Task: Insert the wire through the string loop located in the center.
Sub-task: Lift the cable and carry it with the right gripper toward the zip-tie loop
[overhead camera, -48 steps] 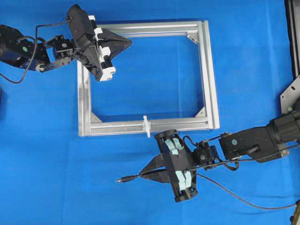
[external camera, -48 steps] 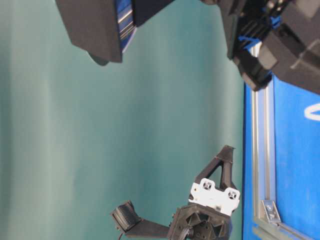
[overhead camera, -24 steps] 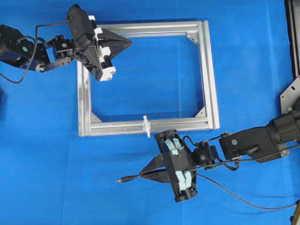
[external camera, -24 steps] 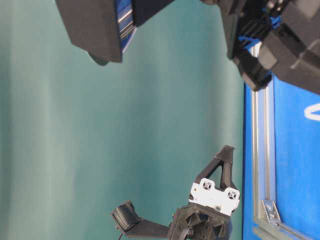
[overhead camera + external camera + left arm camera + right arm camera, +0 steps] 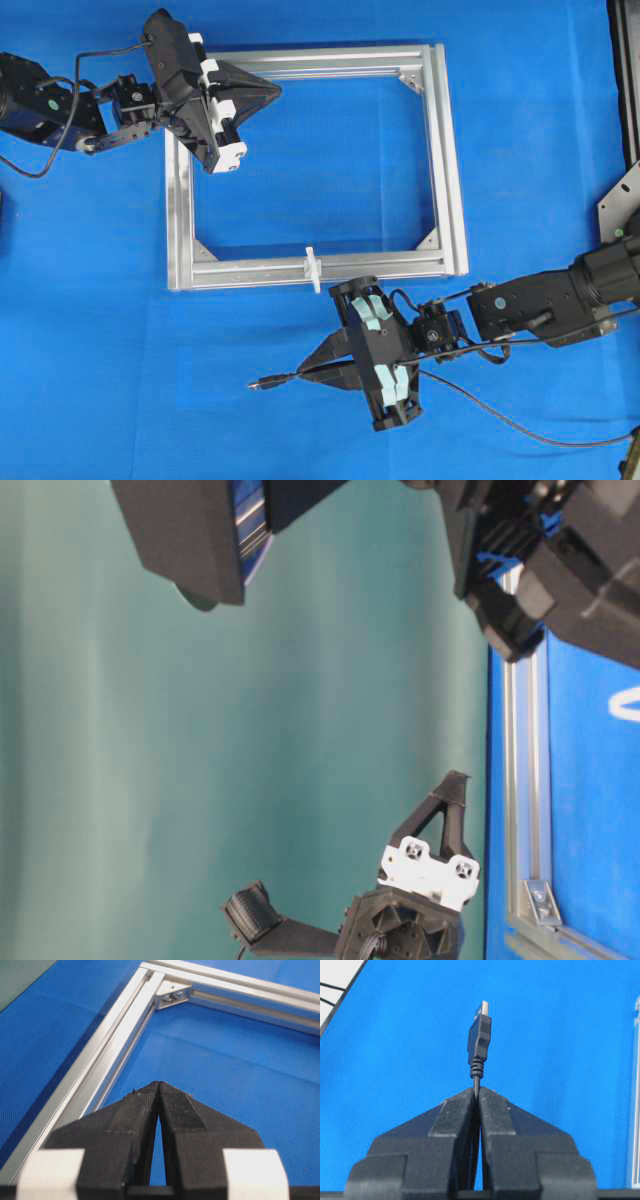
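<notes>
Right end effector [image 5: 312, 367] pinching the wire [image 5: 476, 1082] just behind its plug [image 5: 262, 383], plug pointing away from the string loop [image 5: 313, 268], which stands upright on the near rail of the aluminium frame [image 5: 437, 150], near but apart from the plug. Left end effector [image 5: 275, 90] pressed together on nothing, over the frame's far corner above the desk [image 5: 100, 350]. Advisable to swing the plug round in line with the loop opening, then feed slowly and straight, without nudging the loop.
</notes>
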